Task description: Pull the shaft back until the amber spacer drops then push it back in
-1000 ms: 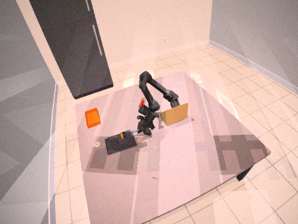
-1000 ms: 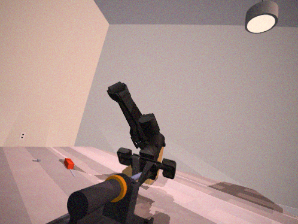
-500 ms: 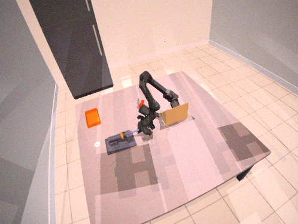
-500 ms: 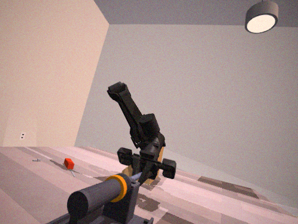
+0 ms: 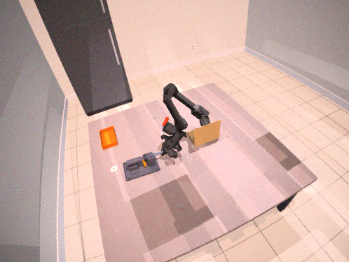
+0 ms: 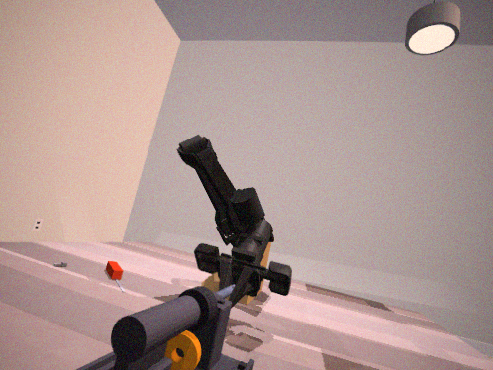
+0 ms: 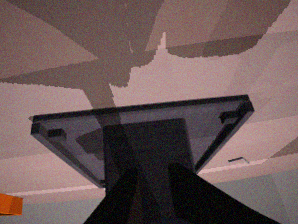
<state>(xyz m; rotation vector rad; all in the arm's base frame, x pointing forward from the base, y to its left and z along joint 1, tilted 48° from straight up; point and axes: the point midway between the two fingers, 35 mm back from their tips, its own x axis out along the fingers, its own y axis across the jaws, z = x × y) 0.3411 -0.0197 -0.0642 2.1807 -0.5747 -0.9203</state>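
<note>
Top view, left to right: orange tray [image 5: 102, 140] is sitting left of center, white ring [image 5: 113, 170] is lying below it. Dark base [image 5: 144, 174] [image 7: 145, 106] is sitting lower left, carrying dark cylinder [image 5: 132, 163] [image 6: 160, 319]. Amber spacer [image 5: 144, 163] [image 6: 194, 348] is resting low, between cylinder and upright block [image 5: 150, 160] [image 6: 219, 328]; bottom center in exterior. Claw [image 5: 163, 151] [image 6: 234, 293] [image 7: 153, 175] is pinching shaft [image 5: 158, 153] [image 6: 226, 291], near center. Tan board [image 5: 207, 134] is standing right of the arm.
</note>
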